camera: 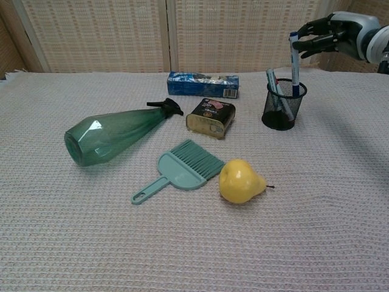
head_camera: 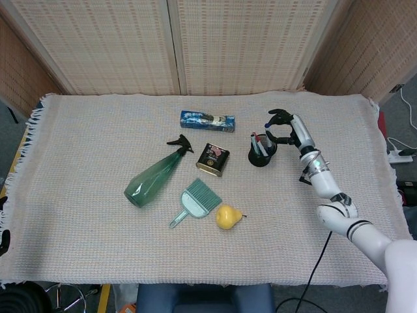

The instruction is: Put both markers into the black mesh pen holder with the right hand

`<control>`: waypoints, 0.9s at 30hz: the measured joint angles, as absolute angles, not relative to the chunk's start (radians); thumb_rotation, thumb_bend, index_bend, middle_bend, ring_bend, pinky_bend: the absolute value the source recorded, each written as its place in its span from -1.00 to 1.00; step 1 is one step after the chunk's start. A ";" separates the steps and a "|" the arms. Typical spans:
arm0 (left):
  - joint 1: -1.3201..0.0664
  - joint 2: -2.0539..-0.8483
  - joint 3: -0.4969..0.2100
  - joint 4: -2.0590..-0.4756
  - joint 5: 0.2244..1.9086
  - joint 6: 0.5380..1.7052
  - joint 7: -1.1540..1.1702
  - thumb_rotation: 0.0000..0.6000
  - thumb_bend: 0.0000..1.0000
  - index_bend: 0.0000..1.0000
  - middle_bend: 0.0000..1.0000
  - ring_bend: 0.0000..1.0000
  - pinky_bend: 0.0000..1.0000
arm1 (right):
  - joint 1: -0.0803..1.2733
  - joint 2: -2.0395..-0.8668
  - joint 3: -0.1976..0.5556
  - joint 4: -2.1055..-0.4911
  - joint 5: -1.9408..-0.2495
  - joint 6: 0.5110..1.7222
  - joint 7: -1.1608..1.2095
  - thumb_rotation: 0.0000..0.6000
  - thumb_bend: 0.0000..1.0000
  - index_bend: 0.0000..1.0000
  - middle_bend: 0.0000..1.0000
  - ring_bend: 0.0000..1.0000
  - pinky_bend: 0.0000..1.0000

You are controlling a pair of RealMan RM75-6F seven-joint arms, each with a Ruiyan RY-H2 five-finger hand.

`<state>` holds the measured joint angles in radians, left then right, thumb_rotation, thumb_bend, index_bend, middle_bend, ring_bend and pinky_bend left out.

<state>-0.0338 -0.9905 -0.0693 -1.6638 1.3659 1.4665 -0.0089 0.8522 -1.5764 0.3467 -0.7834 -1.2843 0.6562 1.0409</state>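
Note:
The black mesh pen holder stands right of the tin. At least three markers are in it. Two lean left. The blue-capped marker stands nearly upright, its top end sticking well above the rim. My right hand is just right of that top end; the fingers still hold the marker. Of my left hand, only a dark sliver shows at the head view's left edge.
A gold tin and a blue box lie left of the holder. A green spray bottle, a teal dustpan brush and a yellow pear lie nearer the front. A woven cloth covers the table.

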 measured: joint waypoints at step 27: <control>-0.034 -0.990 -0.070 -1.668 1.363 1.466 -0.002 1.00 0.01 -0.80 -1.00 -1.00 -0.81 | 0.858 -1.544 0.276 -0.805 -1.336 0.601 1.031 1.00 -0.57 -0.71 -0.66 -0.69 -0.79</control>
<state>-0.0336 -0.9896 -0.0702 -1.6677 1.3630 1.4658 -0.0025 0.8581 -1.5437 0.2756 -0.8052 -1.3357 0.6012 1.0306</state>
